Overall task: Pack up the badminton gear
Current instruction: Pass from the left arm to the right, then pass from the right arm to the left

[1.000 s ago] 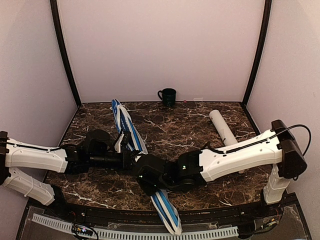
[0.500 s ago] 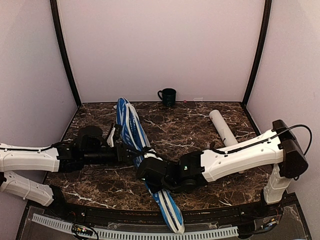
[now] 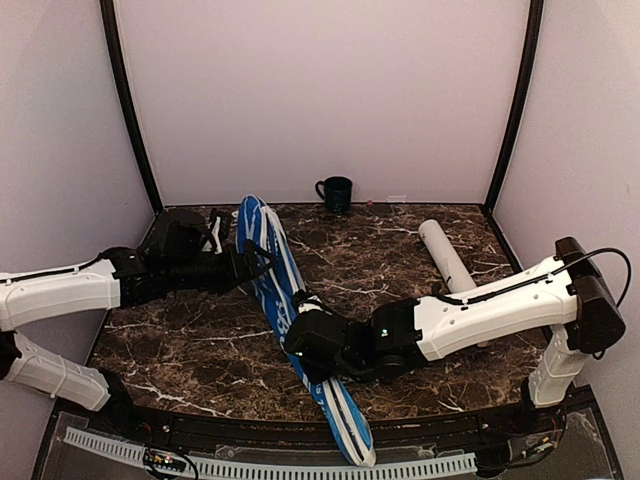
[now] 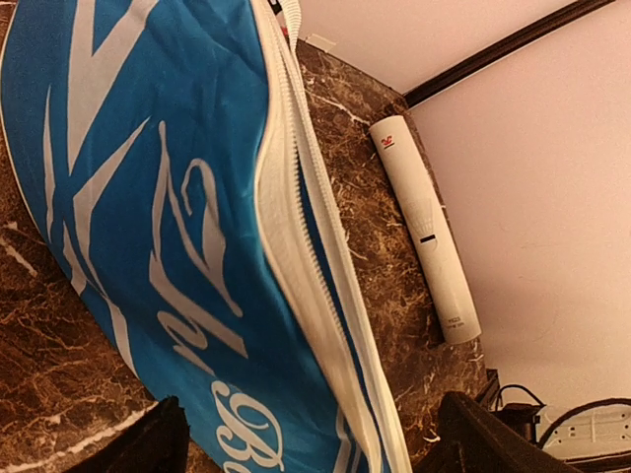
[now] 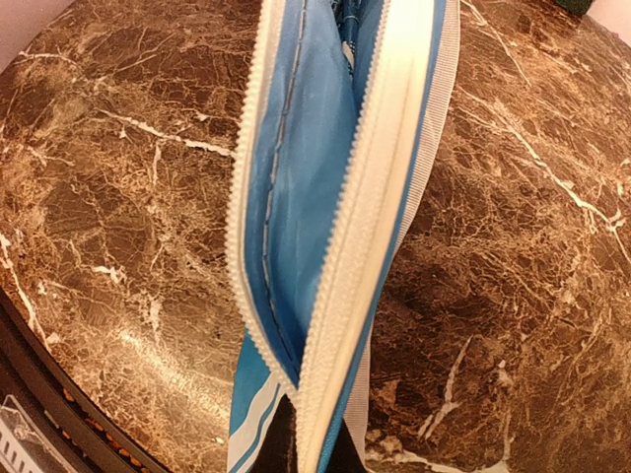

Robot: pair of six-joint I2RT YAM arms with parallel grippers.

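Surface (image 3: 200,340) has the cover (image 3: 278,290) running diagonally from back left to the near edge, zip side up and gaping, and the tube (image 3: 445,256) lies well apart on the right, not packed yet. Your right hand (image 3: 305,345) is pinched tight on one zip lip about mid-length, I'd guess to keep the mouth propped open. Your left hand (image 3: 255,262) is spread wide at the cover's far end, gripping nothing, probably steadying it or lining up for the other lip.
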